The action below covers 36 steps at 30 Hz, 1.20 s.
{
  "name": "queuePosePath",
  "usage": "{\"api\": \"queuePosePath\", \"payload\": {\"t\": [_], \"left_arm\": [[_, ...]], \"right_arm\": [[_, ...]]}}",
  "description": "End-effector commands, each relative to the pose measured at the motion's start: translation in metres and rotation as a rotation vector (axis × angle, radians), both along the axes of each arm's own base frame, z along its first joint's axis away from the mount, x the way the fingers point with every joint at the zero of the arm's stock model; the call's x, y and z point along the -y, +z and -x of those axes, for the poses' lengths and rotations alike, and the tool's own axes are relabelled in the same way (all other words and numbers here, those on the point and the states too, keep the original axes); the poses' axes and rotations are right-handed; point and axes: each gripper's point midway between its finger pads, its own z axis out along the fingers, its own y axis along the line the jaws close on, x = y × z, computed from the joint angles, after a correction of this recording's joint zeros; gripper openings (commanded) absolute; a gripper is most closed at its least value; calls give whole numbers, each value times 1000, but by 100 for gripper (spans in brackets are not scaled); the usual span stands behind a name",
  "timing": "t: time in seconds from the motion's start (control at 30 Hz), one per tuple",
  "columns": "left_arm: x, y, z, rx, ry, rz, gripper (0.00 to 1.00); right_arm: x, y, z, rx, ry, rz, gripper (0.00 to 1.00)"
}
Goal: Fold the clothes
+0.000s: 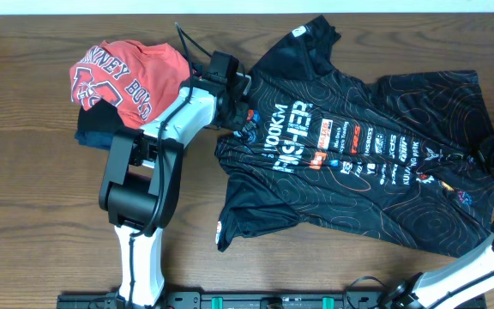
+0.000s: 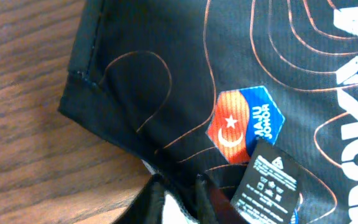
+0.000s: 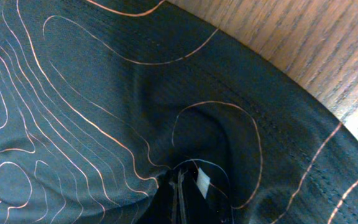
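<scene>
The clothes (image 1: 358, 163), a black jersey with thin wavy lines, white lettering and a row of small logos, lie spread flat over the middle and right of the table. My left gripper (image 1: 240, 112) is at the jersey's left edge near the collar. In the left wrist view the left gripper (image 2: 179, 186) has its fingers (image 2: 157, 196) close together with a bunch of black cloth (image 2: 166, 74) between them, beside a care label (image 2: 269, 180). My right gripper (image 1: 491, 154) is at the jersey's right edge. In the right wrist view the right gripper (image 3: 180, 183) is pinched shut on puckered cloth (image 3: 73, 93).
A red T-shirt with white lettering (image 1: 131, 73) lies on a dark navy folded garment (image 1: 93, 133) at the back left, just left of my left arm. Bare wooden table (image 1: 24, 215) shows at the front left and along the back edge.
</scene>
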Motion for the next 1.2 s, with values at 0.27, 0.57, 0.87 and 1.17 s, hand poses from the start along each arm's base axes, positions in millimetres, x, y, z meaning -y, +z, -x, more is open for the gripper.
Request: {"api": "queuePosePath", "payload": {"t": [0.27,0.57,0.87,1.17], "left_arm": [[-47,39,-23,102,104,-148,7],[-71,48,-29,119,144,-155,29],[-2,67,-3,36,14,132,39],[8,24,42,-48,-111,-66,11]], "right_arm": [[-12,-28,14,-78,-7,-48,1],[-12,-28,14,-77,-7,-48,1],[-11,-28,13,-75,-7,-46,1],[-13,-28,16,-84,-6,-54,2]]}}
